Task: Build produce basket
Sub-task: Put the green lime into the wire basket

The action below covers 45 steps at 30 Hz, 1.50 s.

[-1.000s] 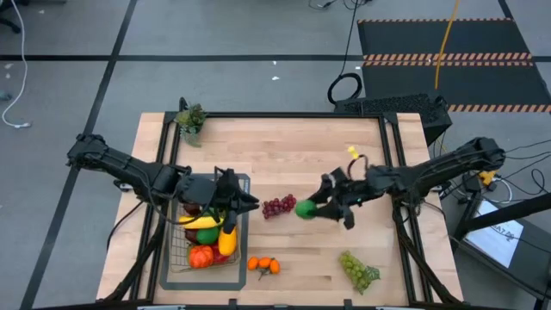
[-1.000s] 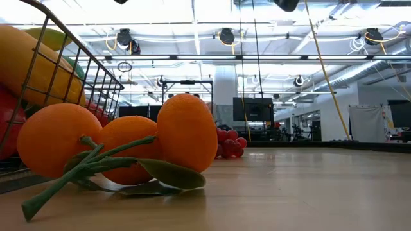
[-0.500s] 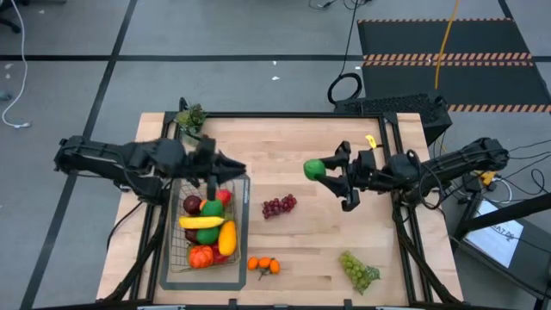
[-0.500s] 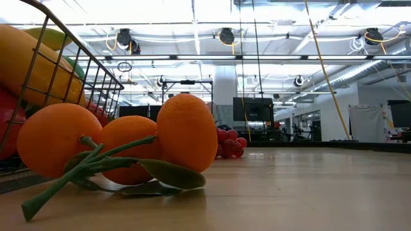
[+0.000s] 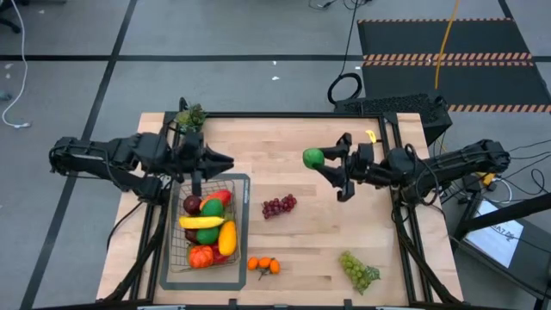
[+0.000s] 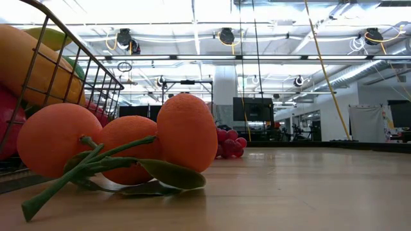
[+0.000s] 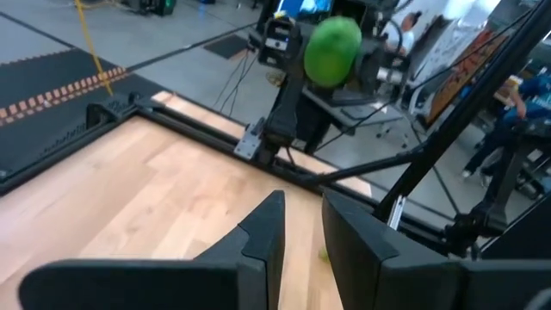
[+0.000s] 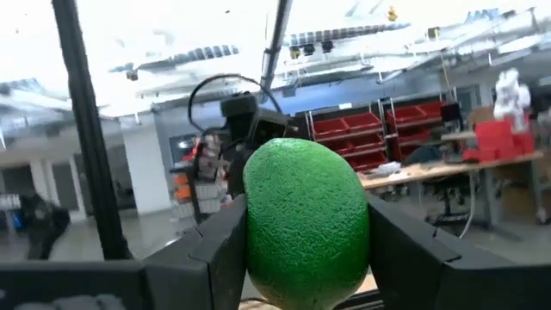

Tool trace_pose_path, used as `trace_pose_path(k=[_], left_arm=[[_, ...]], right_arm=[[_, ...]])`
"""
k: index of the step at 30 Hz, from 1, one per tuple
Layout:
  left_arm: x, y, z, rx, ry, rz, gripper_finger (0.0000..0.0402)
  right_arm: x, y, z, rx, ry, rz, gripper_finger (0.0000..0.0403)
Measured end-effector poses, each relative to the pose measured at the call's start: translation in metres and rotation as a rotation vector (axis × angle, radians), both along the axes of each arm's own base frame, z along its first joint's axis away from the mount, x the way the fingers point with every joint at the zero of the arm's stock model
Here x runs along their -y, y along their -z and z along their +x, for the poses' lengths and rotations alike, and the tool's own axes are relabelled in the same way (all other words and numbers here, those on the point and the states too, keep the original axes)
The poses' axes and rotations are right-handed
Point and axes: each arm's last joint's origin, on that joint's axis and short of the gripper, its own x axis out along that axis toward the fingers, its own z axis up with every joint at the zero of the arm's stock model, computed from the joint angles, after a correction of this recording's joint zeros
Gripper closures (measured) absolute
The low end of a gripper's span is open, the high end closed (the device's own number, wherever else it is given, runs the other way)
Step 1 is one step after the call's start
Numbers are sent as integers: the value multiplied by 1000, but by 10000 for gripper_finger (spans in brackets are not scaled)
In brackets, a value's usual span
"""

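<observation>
The wire basket [image 5: 207, 231] stands at the table's near left and holds several toy fruits, among them a banana [image 5: 200, 221] and a mango [image 5: 226, 237]. My left gripper [image 5: 225, 160] hovers over the basket's far end, its fingers [image 7: 267, 226] a narrow gap apart with nothing between them. My right gripper [image 5: 325, 162] is shut on a green lime [image 5: 313, 158] high over the table's middle. Lying loose on the table are the purple grapes [image 5: 278, 205], the oranges [image 5: 263, 264] and the green grapes [image 5: 359, 269]. My right gripper pinches the lime's two opposite sides [image 8: 258, 232] between its two fingers [image 8: 215, 245]. The fingers come level from the table's right and tip a little upward. The lime [image 7: 331, 50] is lifted clear of the table.
A small potted sprig [image 5: 191, 117] stands at the far left corner. A flat grey mat [image 5: 244, 184] lies under the basket. Bare wood [image 5: 293, 138] lies between the two grippers. In the low view the oranges [image 6: 115, 141] fill the foreground beside the basket wall [image 6: 96, 80].
My right gripper has carried the lime up and toward the table's far edge, rolling and tipping its fingers upward. My left gripper has drawn back from above the basket toward the far left and risen.
</observation>
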Motion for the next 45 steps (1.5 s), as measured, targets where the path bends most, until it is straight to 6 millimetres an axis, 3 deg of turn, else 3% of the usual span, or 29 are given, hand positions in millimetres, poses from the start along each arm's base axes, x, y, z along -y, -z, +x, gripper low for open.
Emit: trace_pose_path(k=[19,30,39,45], left_arm=[[2,9,-1,-100,84,102,321],[2,10,-1,-107,88,118,321],[2,16,-2,-173,88,115,321],[2,18,1,-180,69,49,321]], right_arm=[[14,3,3,95,-205,794,209],[13,2,3,147,-305,1065,209],[13,4,3,143,-332,1150,209],[13,7,4,88,-272,1029,209]])
